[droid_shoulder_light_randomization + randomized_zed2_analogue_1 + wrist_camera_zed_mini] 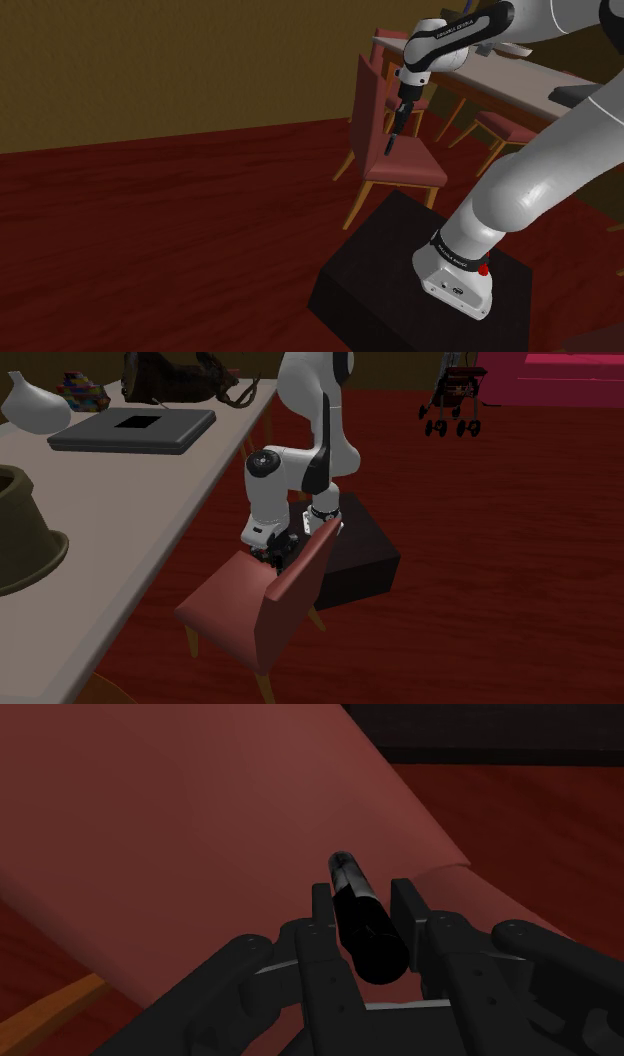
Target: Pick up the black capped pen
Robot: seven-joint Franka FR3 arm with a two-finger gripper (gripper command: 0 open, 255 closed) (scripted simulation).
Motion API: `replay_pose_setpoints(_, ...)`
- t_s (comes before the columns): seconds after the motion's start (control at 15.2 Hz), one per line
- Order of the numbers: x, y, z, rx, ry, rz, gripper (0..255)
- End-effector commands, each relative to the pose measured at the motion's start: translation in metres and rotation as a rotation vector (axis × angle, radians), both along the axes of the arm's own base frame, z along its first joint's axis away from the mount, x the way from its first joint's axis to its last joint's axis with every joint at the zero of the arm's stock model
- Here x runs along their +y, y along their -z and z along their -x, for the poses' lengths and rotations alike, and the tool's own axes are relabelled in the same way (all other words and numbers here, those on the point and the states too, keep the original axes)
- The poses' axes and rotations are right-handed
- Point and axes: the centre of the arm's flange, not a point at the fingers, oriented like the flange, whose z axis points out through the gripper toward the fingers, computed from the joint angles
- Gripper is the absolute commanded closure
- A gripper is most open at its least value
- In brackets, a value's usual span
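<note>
A black capped pen (362,924) sits clasped between my two black fingers (322,909), its end pointing away from the hand. My gripper (363,904) is shut on it over the red seat of a chair (200,834). In the shoulder view the gripper (397,122) points down with the pen (389,144) hanging just above the chair seat (405,165). In the second exterior view the gripper (279,555) hangs low over the seat (225,607), partly behind the chair back (295,592).
A long pale table (130,502) beside the chair carries a flat dark laptop (135,430), a white vase (35,404) and a dark bowl (25,537). More red chairs (500,125) stand by the table. My dark stand (400,270) rests on the red wood floor (170,230).
</note>
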Motion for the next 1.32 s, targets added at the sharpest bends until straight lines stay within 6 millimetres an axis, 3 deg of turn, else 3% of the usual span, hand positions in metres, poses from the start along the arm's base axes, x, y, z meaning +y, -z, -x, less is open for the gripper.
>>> replay_pose_setpoints(0.0, 0.000, 0.001, 0.000, 0.001, 0.000, -0.001, 255)
replay_pose_setpoints(0.26, 0.001, 0.000, -0.001, 0.001, 0.000, -0.001, 255)
replay_pose_setpoints(1.25, 0.001, -0.079, -0.001, 0.001, 0.000, -0.001, 255)
